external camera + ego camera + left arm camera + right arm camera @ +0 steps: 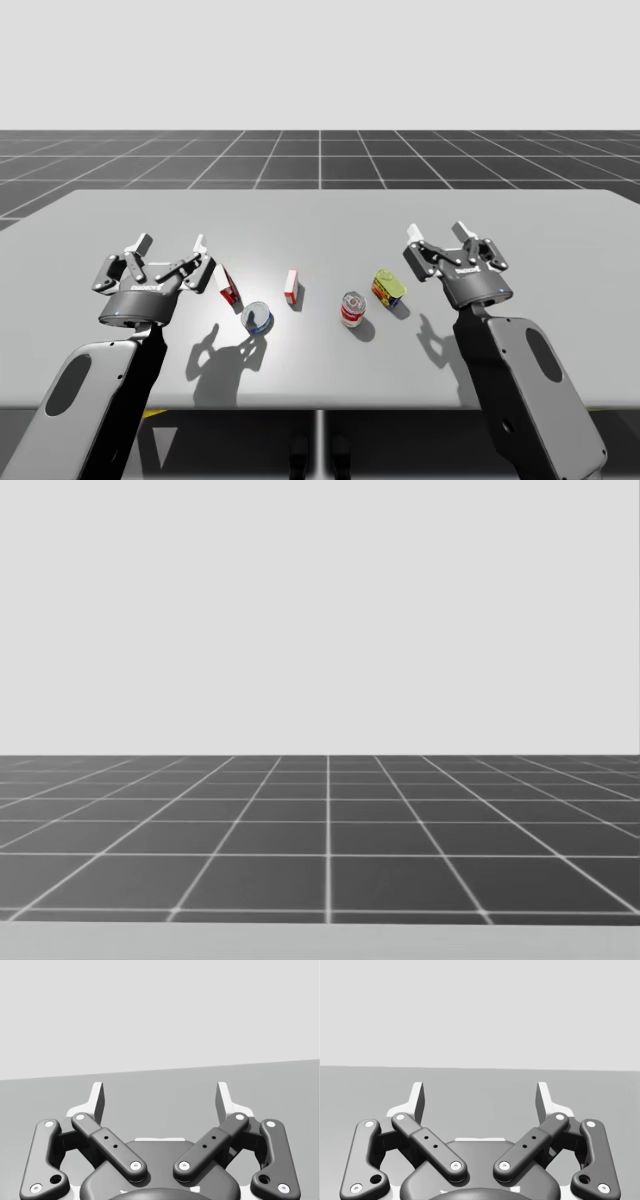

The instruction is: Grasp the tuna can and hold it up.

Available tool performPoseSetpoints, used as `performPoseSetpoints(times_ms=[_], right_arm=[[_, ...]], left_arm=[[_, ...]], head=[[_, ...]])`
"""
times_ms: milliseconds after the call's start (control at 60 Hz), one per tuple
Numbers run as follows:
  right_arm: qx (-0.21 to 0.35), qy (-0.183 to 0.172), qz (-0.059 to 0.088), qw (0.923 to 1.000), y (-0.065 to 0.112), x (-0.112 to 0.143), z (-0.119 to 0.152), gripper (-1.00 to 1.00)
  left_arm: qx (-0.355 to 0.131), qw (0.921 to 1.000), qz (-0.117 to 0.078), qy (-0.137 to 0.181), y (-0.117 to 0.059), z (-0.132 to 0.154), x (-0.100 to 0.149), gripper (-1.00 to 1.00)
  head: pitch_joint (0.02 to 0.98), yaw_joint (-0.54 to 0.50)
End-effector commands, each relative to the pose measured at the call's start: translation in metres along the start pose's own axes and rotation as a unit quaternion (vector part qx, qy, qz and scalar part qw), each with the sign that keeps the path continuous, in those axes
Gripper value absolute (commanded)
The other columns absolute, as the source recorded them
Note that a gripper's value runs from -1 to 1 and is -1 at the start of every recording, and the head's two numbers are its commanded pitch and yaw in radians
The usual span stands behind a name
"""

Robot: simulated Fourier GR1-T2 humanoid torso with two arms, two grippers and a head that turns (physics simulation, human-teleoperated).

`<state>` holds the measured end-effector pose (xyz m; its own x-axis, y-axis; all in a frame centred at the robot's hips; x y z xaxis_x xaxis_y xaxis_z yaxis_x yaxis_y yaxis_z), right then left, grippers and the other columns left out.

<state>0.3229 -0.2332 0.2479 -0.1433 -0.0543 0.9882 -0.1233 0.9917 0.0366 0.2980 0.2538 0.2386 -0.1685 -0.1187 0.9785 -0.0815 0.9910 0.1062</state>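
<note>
— High view first: where is the tuna can?
— The tuna can (257,318) lies on the table (320,215), on the near side, left of centre. It is near the left gripper (170,246) but apart from it, and a red-and-white box (228,285) stands just beyond it.
— And the right gripper?
— The right gripper (438,234) hovers at the right, past a yellow-green can (389,286).
— Head view?
— Dark gridded floor (328,840).
— Wrist views?
— Left gripper (160,1100): fingers spread wide, table ahead. Right gripper (480,1100): likewise spread.
</note>
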Motion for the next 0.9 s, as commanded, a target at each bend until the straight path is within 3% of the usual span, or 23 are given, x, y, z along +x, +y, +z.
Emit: performPoseSetpoints(times_ms=[17, 83, 250, 517, 667, 900], right_arm=[[-0.021, 0.004, -0.005, 0.9998, 0.0012, 0.0014, 0.0031, -1.00], [-0.025, -0.005, 0.002, 0.9997, 0.0012, 0.0041, 0.0029, -1.00], [0.002, 0.016, -0.025, 0.9996, -0.0028, 0.0036, -0.0012, -1.00], [-0.006, 0.012, -0.020, 0.9997, -0.0045, 0.0030, -0.0026, -1.00], [-0.006, 0.014, -0.017, 0.9997, -0.0047, 0.0026, -0.0030, -1.00], [-0.006, 0.021, -0.007, 0.9997, -0.0039, 0.0004, -0.0036, -1.00]], left_arm=[[0.000, 1.0000, -0.001, 0.000, -0.0003, -0.0002, 0.0002, -1.00], [0.000, 1.0000, -0.002, 0.000, -0.0003, -0.0002, 0.0003, -1.00], [0.001, 1.0000, -0.002, 0.002, -0.0002, -0.0001, 0.0003, -1.00], [0.004, 0.9999, -0.011, 0.002, -0.0002, 0.0001, -0.0005, -1.00], [0.005, 0.9999, -0.015, 0.001, -0.0001, 0.0000, -0.0007, -1.00], [0.005, 0.9998, -0.018, 0.002, 0.0000, 0.0003, -0.0007, -1.00]], head=[[0.070, 0.02], [0.076, 0.02], [0.160, 0.02], [0.389, 0.04], [0.552, 0.09], [0.731, 0.17]])
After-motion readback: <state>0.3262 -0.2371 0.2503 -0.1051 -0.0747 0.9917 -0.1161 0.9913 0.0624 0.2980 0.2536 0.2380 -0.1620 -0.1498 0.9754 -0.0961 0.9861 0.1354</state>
